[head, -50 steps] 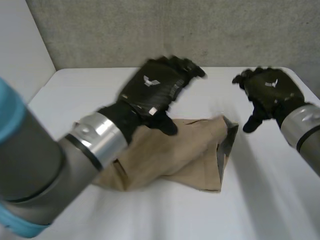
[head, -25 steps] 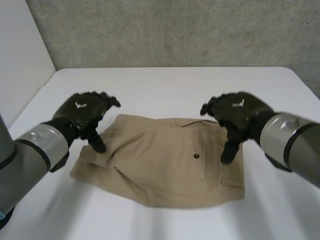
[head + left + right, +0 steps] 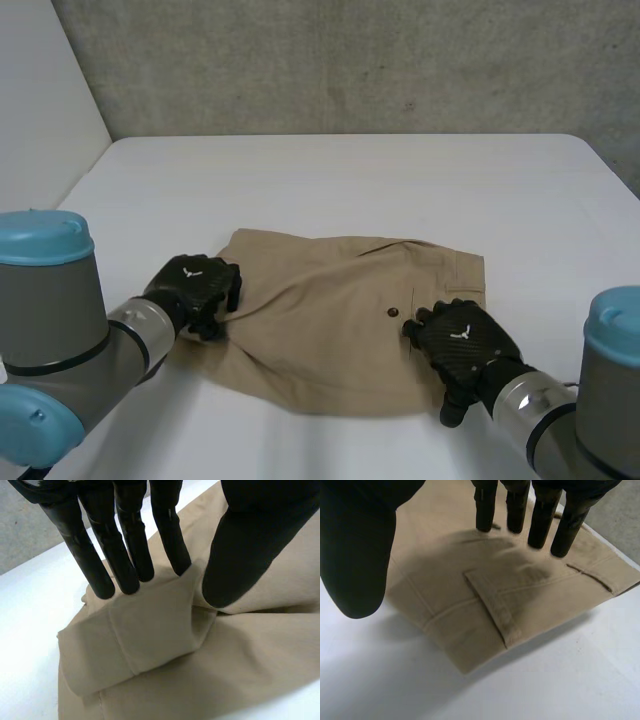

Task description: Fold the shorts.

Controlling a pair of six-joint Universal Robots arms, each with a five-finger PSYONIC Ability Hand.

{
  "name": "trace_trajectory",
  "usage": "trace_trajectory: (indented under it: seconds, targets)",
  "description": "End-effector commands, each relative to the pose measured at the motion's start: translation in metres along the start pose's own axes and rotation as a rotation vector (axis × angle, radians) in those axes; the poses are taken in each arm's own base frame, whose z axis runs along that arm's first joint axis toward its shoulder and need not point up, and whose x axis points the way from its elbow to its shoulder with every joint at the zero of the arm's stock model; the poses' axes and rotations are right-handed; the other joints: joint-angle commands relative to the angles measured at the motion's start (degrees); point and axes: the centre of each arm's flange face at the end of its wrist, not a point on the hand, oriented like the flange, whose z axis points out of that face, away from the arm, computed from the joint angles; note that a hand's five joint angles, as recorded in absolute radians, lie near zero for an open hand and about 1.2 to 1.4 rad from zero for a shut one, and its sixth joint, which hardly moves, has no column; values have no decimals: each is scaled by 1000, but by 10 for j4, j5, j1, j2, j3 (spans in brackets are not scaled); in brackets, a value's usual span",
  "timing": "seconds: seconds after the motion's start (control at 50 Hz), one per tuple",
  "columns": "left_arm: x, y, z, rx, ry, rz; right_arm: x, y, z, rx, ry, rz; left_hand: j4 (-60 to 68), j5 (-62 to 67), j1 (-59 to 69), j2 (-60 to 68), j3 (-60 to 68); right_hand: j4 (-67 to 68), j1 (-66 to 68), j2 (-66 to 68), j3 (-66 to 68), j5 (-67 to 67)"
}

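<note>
Tan shorts (image 3: 330, 300) on white table (image 3: 330, 180), left hand (image 3: 195, 288) pinching a fold at their left edge, right hand (image 3: 462, 345) over their right near corner, fingers straight, holding nothing

Shorts (image 3: 340, 320) flat on surface (image 3: 330, 180), front middle. Left hand (image 3: 195, 290) at shorts' left edge, fold between fingers (image 3: 125, 565) and thumb (image 3: 250, 550). Right hand (image 3: 465, 345) on near right corner. Wall (image 3: 350, 60) behind surface.

Light was bright and even, from overhead. White desk (image 3: 330, 170) lit evenly; shorts (image 3: 340, 300) threw a soft shadow along their near edge.
</note>
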Motion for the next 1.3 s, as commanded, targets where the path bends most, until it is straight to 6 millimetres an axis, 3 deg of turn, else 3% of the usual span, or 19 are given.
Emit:
trace_trajectory:
  seconds: [0.02,0.06,0.16,0.38,0.44,0.48,0.58,0.7,0.78,0.82,0.94,1.04,1.14,1.18,1.2,1.22,1.26,1.3]
  targets:
    - [-1,0,6,22,-7,2,4,13,18,-14,69,-92,294,297,296,294,296,627,647,628,629,624]
    - [-2,-4,6,38,-12,5,9,11,17,-10,100,-98,294,297,296,295,296,628,647,629,630,625]
    - [-7,-23,-4,103,-34,10,23,-23,-3,114,166,-121,294,297,296,295,296,628,647,629,630,625]
    - [-22,-94,-64,381,-116,17,35,-82,-45,252,140,-169,294,297,296,295,296,628,647,629,630,625]
    - [-25,-121,-89,500,-137,18,51,-127,-71,383,206,-167,294,297,296,295,296,628,647,629,630,625]
    - [-29,-145,-112,606,-159,7,59,-146,-81,452,243,-162,294,297,296,295,296,628,647,629,630,625]
    - [-36,-182,-149,777,-179,-33,82,-200,-114,629,330,-136,294,297,296,295,296,628,647,629,630,625]
    - [-44,-209,-162,868,-195,-59,88,-225,-133,682,345,-138,294,297,296,295,296,628,647,629,630,625]
    - [-49,-208,-140,826,-211,-73,90,-224,-117,640,326,-131,294,297,296,295,296,628,647,629,630,625]
    - [-51,-205,-128,797,-212,-79,90,-218,-97,590,297,-123,294,297,296,295,296,628,647,629,630,625]
    - [-53,-177,-59,628,-188,-98,76,-199,-51,483,210,-112,294,297,296,295,296,628,647,629,630,625]
    - [-53,-151,-4,518,-165,-107,57,-174,5,363,137,-94,294,297,296,295,296,628,647,629,630,625]
    - [-71,-129,59,483,-237,-129,64,-169,51,397,220,-32,294,297,296,295,296,628,647,629,630,625]
    - [-81,-123,72,473,-280,-139,66,-170,62,429,246,-20,294,297,296,295,296,628,647,629,630,625]
    - [-85,-122,77,472,-297,-143,68,-170,72,461,258,-13,258,261,260,258,260,555,575,556,557,552]
    - [-90,-119,83,467,-314,-148,67,-170,76,471,259,-14,-42,-39,-40,-42,-41,348,367,349,350,345]
    - [-87,-117,88,460,-310,-147,65,-168,84,464,258,-25,-253,-250,-251,-253,-251,-72,-53,-71,-70,-75]
    - [-83,-115,87,451,-302,-148,62,-165,84,437,244,-28,-328,-325,-326,-327,-326,-72,-53,-71,-70,-75]
